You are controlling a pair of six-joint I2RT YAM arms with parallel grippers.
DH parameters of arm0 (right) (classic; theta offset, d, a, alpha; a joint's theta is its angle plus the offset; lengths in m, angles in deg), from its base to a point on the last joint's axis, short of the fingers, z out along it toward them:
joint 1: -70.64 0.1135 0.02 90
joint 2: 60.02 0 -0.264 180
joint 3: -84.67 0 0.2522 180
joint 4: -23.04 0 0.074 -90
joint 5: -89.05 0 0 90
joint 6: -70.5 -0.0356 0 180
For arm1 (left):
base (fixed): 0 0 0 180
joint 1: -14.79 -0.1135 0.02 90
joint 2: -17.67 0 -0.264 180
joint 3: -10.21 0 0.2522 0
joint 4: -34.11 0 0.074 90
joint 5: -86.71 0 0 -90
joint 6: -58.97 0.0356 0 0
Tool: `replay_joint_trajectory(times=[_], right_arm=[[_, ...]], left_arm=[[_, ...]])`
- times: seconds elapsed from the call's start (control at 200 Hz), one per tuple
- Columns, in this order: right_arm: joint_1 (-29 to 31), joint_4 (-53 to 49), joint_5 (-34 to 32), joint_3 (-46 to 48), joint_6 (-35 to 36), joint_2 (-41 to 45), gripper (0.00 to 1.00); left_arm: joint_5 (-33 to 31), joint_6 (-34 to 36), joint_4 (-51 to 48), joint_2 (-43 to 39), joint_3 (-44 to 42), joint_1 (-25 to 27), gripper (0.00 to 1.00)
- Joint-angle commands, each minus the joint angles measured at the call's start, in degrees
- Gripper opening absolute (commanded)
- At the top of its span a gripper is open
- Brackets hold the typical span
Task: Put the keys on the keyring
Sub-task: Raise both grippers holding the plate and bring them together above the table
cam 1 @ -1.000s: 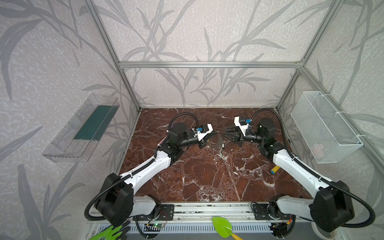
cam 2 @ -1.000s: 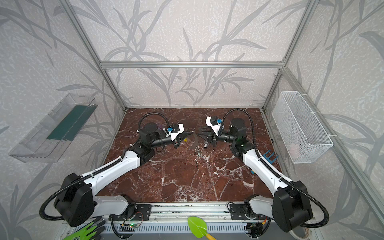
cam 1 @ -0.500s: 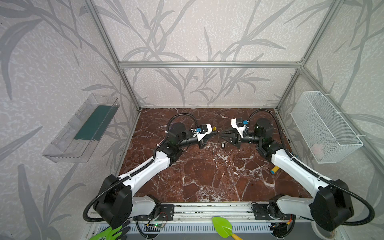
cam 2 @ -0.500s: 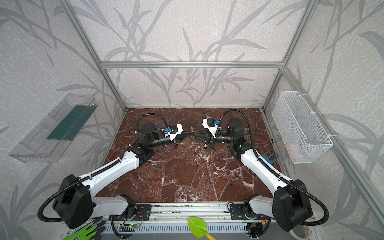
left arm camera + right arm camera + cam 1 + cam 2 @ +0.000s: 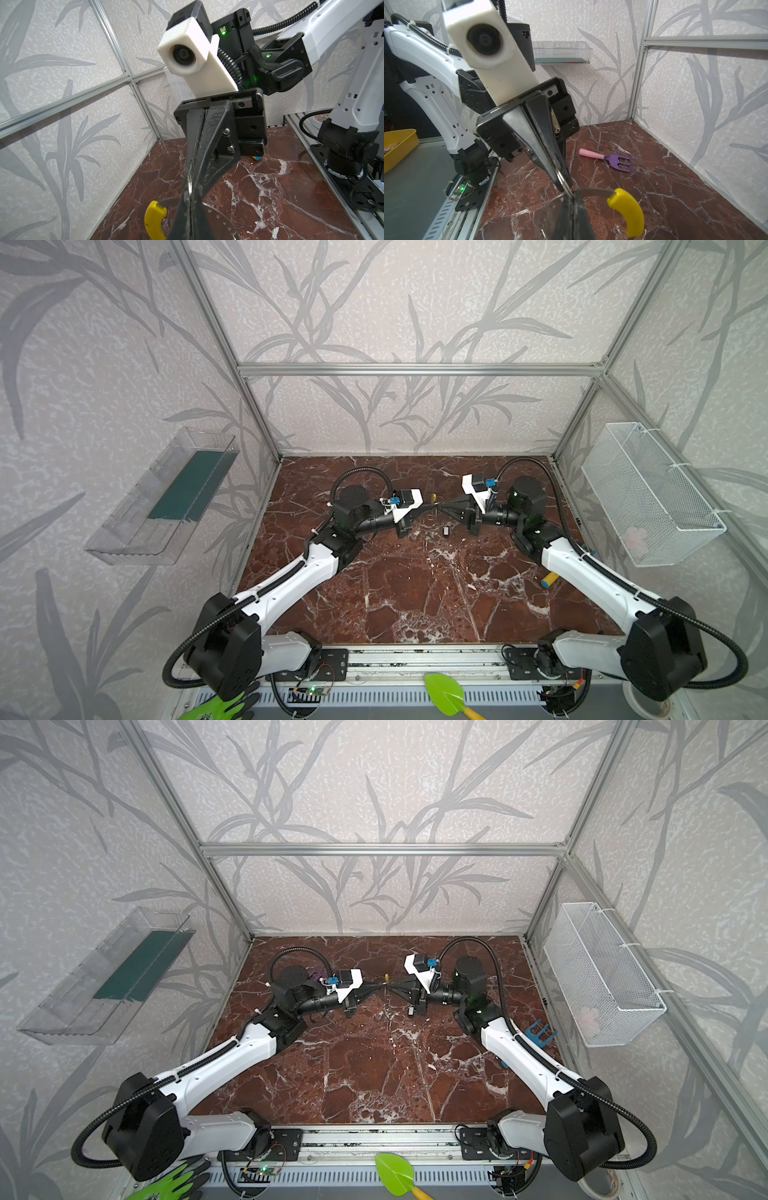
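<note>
Keyring (image 5: 627, 212), yellow-sleeved grey hoop: held aloft above the table (image 5: 415, 593) toward 12 o'clock, pinched where left end effector (image 5: 563, 181) and right end effector (image 5: 189, 176) meet, both clenched on it. Purple fork (image 5: 618, 162) is seen at 10 o'clock.

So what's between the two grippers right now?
Only the keyring: the left gripper and right gripper meet tip to tip at it, clearest in the wrist views.

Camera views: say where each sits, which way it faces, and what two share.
Top views: high over the front rail, facing down and back; left arm and right arm show.
Left wrist: on the left arm, facing the right claw; own left claw nearest.
Right wrist: on the right arm, facing the left claw; own right claw nearest.
Shared: both wrist views show the yellow-sleeved keyring.
</note>
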Motion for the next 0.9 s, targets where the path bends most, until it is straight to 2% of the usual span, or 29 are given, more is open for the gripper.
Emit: replay_joint_trajectory(times=[0.0,0.135,0.26,0.32,0.39,0.685,0.895], right_arm=[[0.47,3.65,0.47,-0.59,-1.75,-0.16,0.0],[0.44,2.02,-0.06,-0.91,-1.65,-0.07,0.0],[0.47,-2.44,-1.62,-1.5,0.33,0.54,0.0],[0.43,-7.93,-2.69,-2.94,3.23,0.64,0.0],[0.45,-15.82,-4.27,-5.36,6.73,0.22,0.0],[1.67,-37.39,-15.99,-13.55,16.81,-1.06,0.0],[4.46,-47.48,-26.88,-19.63,20.65,-3.07,0.0]], left_arm=[[0.98,0.35,1.3,-1.39,-0.01,-0.19,0.0],[0.12,0.84,0.6,-1.44,-0.25,-0.2,0.02],[-2.7,2.0,-1.47,-1.85,-0.24,-0.19,0.28],[-3.91,3.31,-3.79,-2.31,0.14,-0.26,0.36],[-5.8,4.91,-6.47,-2.75,0.64,-0.2,0.4],[-11.24,13.46,-28.54,-2.37,8.98,0.19,0.41],[-14.03,14.62,-34.75,-0.01,14.03,1.26,0.41]])
